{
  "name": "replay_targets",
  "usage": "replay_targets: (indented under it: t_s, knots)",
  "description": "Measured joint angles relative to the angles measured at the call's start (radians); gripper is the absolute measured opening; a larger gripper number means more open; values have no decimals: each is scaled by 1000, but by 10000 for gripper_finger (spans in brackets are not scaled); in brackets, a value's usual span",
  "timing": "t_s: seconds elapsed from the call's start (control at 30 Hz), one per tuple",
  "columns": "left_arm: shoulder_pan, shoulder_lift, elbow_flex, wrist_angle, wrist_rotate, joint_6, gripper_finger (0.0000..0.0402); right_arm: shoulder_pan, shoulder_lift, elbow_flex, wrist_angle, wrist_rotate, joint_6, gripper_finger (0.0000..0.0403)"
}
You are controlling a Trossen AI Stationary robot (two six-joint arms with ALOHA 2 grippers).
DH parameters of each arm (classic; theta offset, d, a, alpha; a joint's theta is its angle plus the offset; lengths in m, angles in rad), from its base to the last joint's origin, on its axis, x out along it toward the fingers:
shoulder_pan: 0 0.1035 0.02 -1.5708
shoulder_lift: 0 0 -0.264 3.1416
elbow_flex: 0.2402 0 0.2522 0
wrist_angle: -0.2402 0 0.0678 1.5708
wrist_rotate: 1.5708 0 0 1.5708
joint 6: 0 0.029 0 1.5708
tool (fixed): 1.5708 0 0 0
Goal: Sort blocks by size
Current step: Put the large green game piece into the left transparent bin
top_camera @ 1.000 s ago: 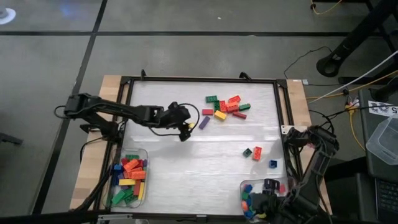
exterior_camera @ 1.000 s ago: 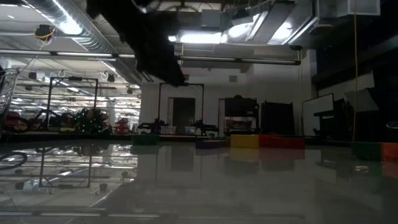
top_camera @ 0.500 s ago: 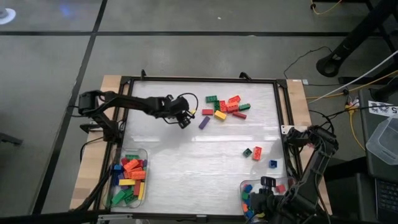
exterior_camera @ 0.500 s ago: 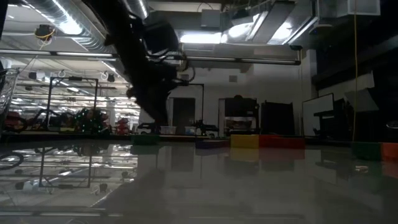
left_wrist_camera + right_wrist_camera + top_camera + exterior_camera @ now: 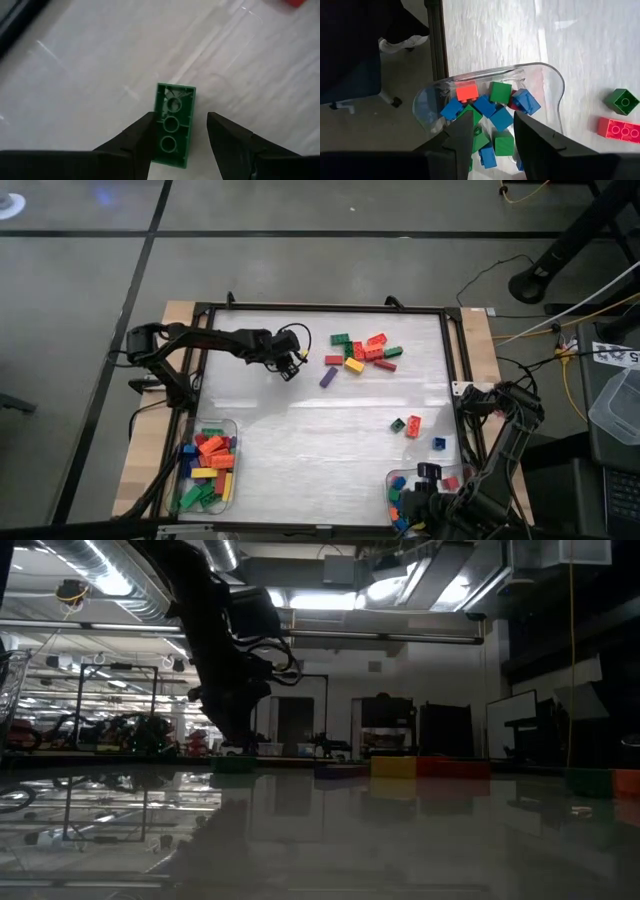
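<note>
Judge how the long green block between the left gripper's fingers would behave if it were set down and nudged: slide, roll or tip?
The green block looks like rigid moulded plastic with a hollow underside, so probably stiff and light. Its flat rectangular faces suggest sliding rather than rolling on the glossy table. The left gripper brackets its long sides, so it may slip if loosely pinched.

I work in a robotics lab or workshop hall, not a home. Far beyond my left claw (image 5: 232, 735), level across the glossy white table (image 5: 300, 440), a large open room spreads out: bare ceiling ducts (image 5: 110, 590) and strip lights (image 5: 330, 600) run overhead, and metal rack frames (image 5: 115, 705) stand along the far side with cluttered gear around them. Below my table lies a grey concrete floor (image 5: 80, 300) marked with dark tape lines (image 5: 130, 290). Loose yellow cables (image 5: 570, 370) trail beside my right arm. A black metal frame (image 5: 320, 308) rims the table, bolted onto a plain wooden bench top (image 5: 475, 340).
</note>
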Motion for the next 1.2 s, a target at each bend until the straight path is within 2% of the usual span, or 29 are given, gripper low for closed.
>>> replay_targets:
  t_s: [0.13, 0.53, 0.63, 0.77, 0.87, 1.07, 1.2]
  knots:
    - [15, 28, 0, 2, 54, -10, 168, 0, 0, 0, 0, 0, 0, 140]
    - [21, 120, 2, 7, 46, 70, 166, 0, 0, 0, -1, 25, -21, 140]
    - [24, 122, 1, 8, 51, 91, 142, 0, 1, 0, 0, 41, -52, 140]
    - [23, 120, 1, 7, 56, 91, 80, -1, 1, 0, 0, 79, -107, 140]
    - [24, 120, 7, 2, 69, 89, 74, -1, 1, 0, -1, 134, -149, 140]
    - [15, 76, 77, -67, 207, 87, 74, -12, 1, 0, -2, 276, -242, 140]
    - [-19, -3, 153, -183, 321, 65, 74, -51, 1, 0, -4, 287, -346, 140]
